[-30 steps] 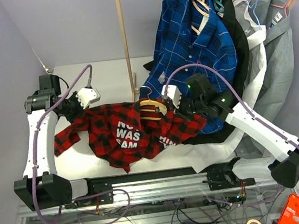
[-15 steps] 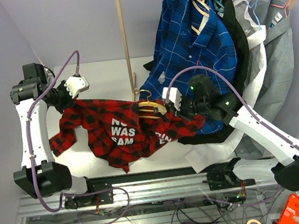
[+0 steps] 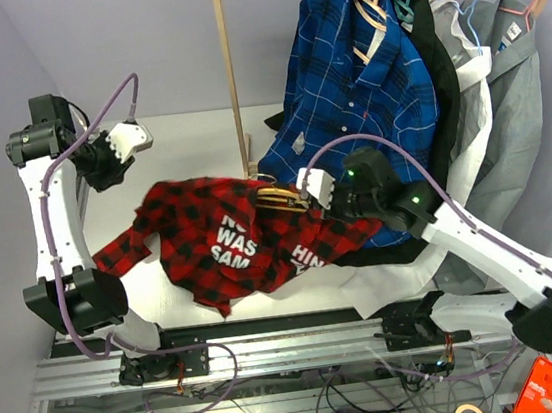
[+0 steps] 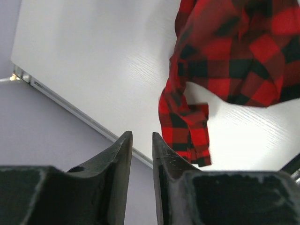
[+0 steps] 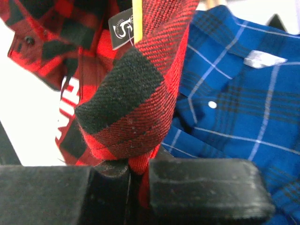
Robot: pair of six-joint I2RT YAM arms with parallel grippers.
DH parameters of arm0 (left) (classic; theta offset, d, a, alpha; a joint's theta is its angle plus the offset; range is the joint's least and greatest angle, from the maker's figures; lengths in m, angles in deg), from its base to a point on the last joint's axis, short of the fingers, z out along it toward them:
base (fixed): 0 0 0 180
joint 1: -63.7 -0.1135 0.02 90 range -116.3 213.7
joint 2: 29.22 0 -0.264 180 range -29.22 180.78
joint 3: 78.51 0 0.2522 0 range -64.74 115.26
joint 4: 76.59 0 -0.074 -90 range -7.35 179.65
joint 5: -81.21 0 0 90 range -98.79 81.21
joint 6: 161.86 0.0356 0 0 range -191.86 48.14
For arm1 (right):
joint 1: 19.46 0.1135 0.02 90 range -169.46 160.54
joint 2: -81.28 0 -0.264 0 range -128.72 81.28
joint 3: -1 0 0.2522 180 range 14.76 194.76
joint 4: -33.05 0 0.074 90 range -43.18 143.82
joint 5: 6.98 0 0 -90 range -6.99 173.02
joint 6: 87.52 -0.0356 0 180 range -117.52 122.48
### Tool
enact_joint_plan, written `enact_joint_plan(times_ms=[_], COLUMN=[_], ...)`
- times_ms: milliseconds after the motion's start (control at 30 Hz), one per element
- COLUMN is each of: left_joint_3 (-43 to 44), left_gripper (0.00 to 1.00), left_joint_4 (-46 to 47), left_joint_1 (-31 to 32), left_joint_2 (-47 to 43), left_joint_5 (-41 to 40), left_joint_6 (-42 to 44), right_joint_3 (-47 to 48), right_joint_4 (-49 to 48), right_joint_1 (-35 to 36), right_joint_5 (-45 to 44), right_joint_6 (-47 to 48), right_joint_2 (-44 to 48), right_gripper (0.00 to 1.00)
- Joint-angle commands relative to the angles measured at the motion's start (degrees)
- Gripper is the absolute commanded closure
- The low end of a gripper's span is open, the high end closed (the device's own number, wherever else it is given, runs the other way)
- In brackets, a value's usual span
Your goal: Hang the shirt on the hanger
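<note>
Shirt (image 3: 209,237): judged soft, limp; collar the best hold. Right tool (image 5: 138,169) clamped its cloth; left tool (image 4: 140,140) stood slightly apart, empty.

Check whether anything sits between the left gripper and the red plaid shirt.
Nothing visible does. The left gripper hangs above the white table with its jaws slightly apart and empty. Only open air separates it from the shirt, which lies on that table.

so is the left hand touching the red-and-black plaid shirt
Apart. The left wrist view shows the left hand empty, the shirt lying clear of it on the white table.
</note>
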Motion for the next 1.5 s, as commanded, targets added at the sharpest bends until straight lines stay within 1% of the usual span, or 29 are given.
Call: enact_joint_plan(times_ms=[0, 167, 233, 267, 300, 333, 367, 400, 533, 633, 700, 767, 867, 967, 1033, 1200, 1333, 1400, 1467], left_joint_3=[-1.9, -6.2, -6.6, -6.6, -6.6, -6.5, -6.4, -6.2, -4.3, -1.8, -5.2, -10.5, -17.0, -21.6, -23.0, -23.0, -23.0, -23.5, -26.0], left_gripper=[0.63, 0.61, 0.58, 0.53, 0.39, 0.18, 0.07, 0.05, 0.00, 0.01, 0.01, 0.01, 0.01, 0.01, 0.01, 0.01, 0.01, 0.01, 0.01], left_joint_4=[-6.1, -5.6, -6.2, -6.5, -6.7, -7.2, -7.3, -7.0, -4.9, -8.7, -8.8, -8.8, -8.9, -8.9, -8.8, -5.0, 0.6, 5.1, 13.3], left_joint_1=[-0.9, -0.8, -0.8, -0.8, -0.7, -0.6, -0.4, -0.1, 1.2, 4.1, 6.6, 8.7, 11.2, 11.3, 11.3, 11.3, 11.3, 11.3, 11.3], left_joint_2=[0.6, -0.2, -0.3, -0.3, -0.4, -0.6, -0.8, -1.2, -2.8, -1.8, -2.7, -4.3, -5.6, -5.3, -4.4, -2.4, -1.5, -1.7, -3.5], left_joint_5=[-2.1, -1.1, 0.8, 2.0, 3.3, 4.6, 5.9, 7.2, 11.9, 15.8, 15.9, 14.4, 12.1, 11.9, 13.1, 16.0, 18.8, 20.1, 19.9], left_joint_6=[4.2, 4.1, 4.3, 4.2, 4.0, 3.8, 3.5, 2.9, -1.8, -4.0, -3.9, -2.5, -2.6, -2.1, -1.6, -4.2, -9.0, -14.1, -20.8], right_joint_3=[-3.4, -3.0, -3.7, -3.8, -3.9, -3.5, -2.9, -2.2, 0.7, 0.8, 0.1, -0.3, 0.7, 2.8, 2.8, 2.5, 2.6, 2.6, 2.9], right_joint_4=[-13.4, -14.4, -14.9, -14.5, -14.1, -13.0, -11.3, -9.6, -2.4, -2.8, -4.5, -5.8, -4.9, -2.5, -2.5, -2.2, -2.4, -2.6, -2.8], right_joint_1=[-0.1, 0.0, 0.0, -0.1, -0.1, 0.0, -0.1, -0.1, 0.0, 0.0, -0.1, -0.1, -0.1, -0.1, -0.2, -0.1, -0.1, -0.1, -0.1], right_joint_5=[-6.8, -5.8, -2.4, 1.2, 3.5, 5.7, 7.1, 8.1, 9.8, 8.0, 7.1, 6.1, 4.1, 0.5, 0.5, 1.2, 2.6, 2.8, 3.0], right_joint_6=[1.9, 1.4, 1.3, 1.4, 1.2, 1.3, 1.8, 2.0, 3.8, 3.6, 3.3, 3.2, 3.4, 3.2, 3.1, 2.8, 2.2, 1.9, 1.9], right_joint_2=[10.0, 10.0, 10.2, 10.4, 10.2, 9.9, 9.2, 8.4, 5.2, 5.3, 6.5, 7.7, 7.9, 7.7, 8.9, 11.2, 12.3, 12.6, 12.8], right_gripper=[1.00, 1.00, 1.00, 1.00, 1.00, 1.00, 1.00, 1.00, 1.00, 1.00, 1.00, 1.00, 1.00, 1.00, 1.00, 1.00, 1.00, 1.00, 1.00])
